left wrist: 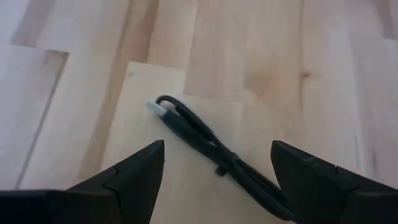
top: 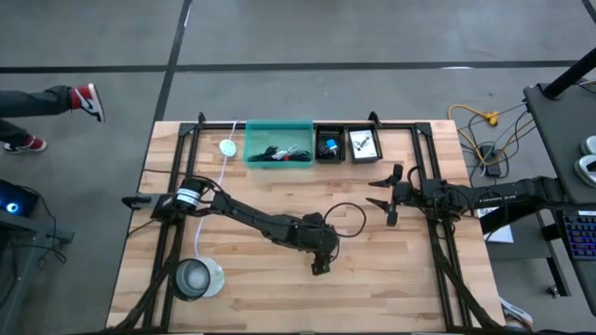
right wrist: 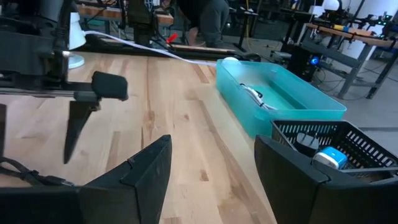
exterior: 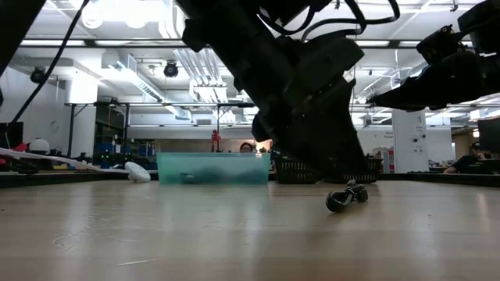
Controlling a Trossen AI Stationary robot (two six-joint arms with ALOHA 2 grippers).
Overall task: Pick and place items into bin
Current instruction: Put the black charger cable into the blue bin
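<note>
A black bundled cable [left wrist: 199, 134] with a silvery plug end lies flat on the wood, near the table's middle; in the low view the cable [exterior: 346, 197] shows just under the left arm. My left gripper [left wrist: 217, 149] is open and points down over it [top: 319, 265], one finger on either side, touching nothing. The teal bin [top: 277, 144] stands at the far edge and holds dark cables and a red bit. My right gripper [top: 386, 197] waits open above the table's right part [right wrist: 211, 143].
Two black mesh baskets [top: 328, 144] [top: 363, 144] stand right of the teal bin. A white cord with a round disc [top: 226, 147] runs down the left side to a white lamp with a round base near the front left corner. Bare wood surrounds the cable.
</note>
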